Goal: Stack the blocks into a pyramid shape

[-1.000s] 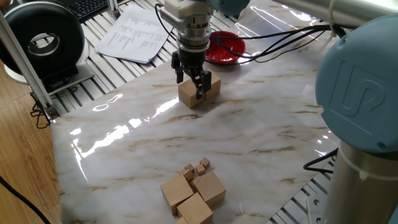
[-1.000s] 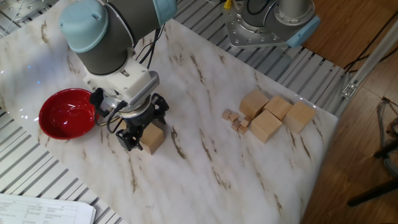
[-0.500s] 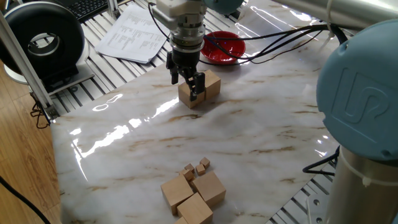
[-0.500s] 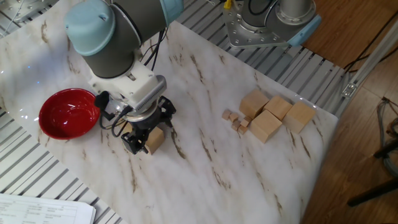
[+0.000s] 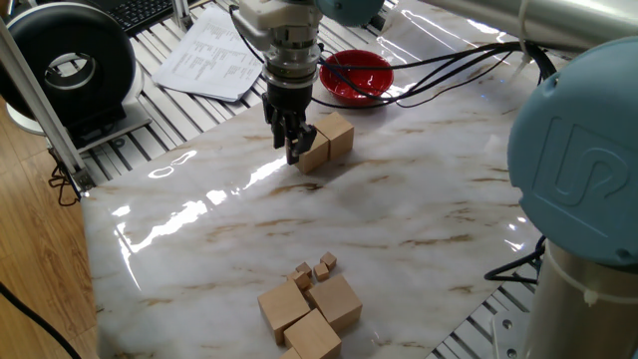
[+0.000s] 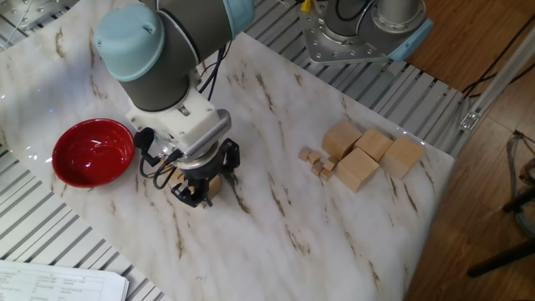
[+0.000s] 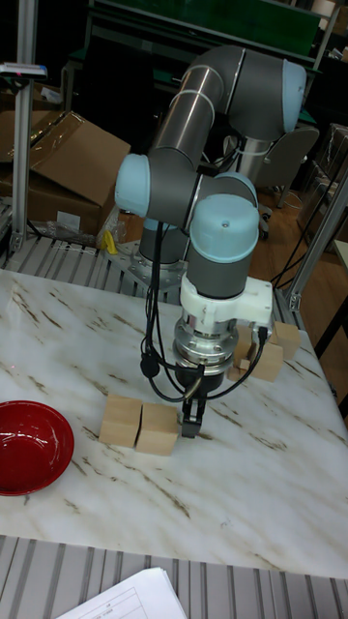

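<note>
Two large tan blocks (image 5: 337, 133) (image 7: 121, 419) sit side by side on the marble table, touching, as a bottom row; nothing rests on them. My gripper (image 5: 292, 148) (image 7: 190, 421) is low above the table against the outer side of the nearer one (image 5: 317, 157) (image 7: 159, 429). Its fingers are together and hold nothing. In the other fixed view my gripper (image 6: 199, 194) hides most of this pair. Several more large blocks (image 5: 337, 299) (image 6: 358, 169) lie bunched near the table's far corner.
A red bowl (image 5: 359, 75) (image 6: 92, 152) (image 7: 29, 447) stands just beyond the pair. Tiny wooden cubes (image 5: 314, 269) (image 6: 316, 160) lie beside the loose blocks. Papers (image 5: 214, 55) and a black reel (image 5: 70, 65) sit off the marble top.
My gripper stood open astride the nearer block of the pair; it has slid sideways off it and its fingers have drawn together. The block stays on the table.
</note>
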Robot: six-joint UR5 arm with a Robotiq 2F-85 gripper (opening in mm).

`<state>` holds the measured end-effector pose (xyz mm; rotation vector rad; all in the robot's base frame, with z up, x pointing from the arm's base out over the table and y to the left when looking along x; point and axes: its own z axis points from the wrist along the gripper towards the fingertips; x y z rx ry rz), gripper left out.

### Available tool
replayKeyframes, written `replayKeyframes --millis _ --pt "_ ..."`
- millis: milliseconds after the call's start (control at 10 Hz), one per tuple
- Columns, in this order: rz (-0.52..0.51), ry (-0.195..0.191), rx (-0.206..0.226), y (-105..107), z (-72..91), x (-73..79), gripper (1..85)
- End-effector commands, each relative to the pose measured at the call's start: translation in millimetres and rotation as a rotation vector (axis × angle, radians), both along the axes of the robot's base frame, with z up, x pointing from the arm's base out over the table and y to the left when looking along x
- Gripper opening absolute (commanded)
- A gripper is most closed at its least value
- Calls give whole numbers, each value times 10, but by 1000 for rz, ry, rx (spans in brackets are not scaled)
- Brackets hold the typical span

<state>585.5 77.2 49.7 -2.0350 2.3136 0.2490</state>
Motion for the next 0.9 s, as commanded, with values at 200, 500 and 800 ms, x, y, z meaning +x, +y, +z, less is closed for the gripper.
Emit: replayKeyframes --millis 200,500,800 --pt "-28 -14 -6 -24 -22 47 443" --pt "-23 -11 -17 -91 -44 15 447" --pt "-19 -8 -18 -106 -48 1 450"
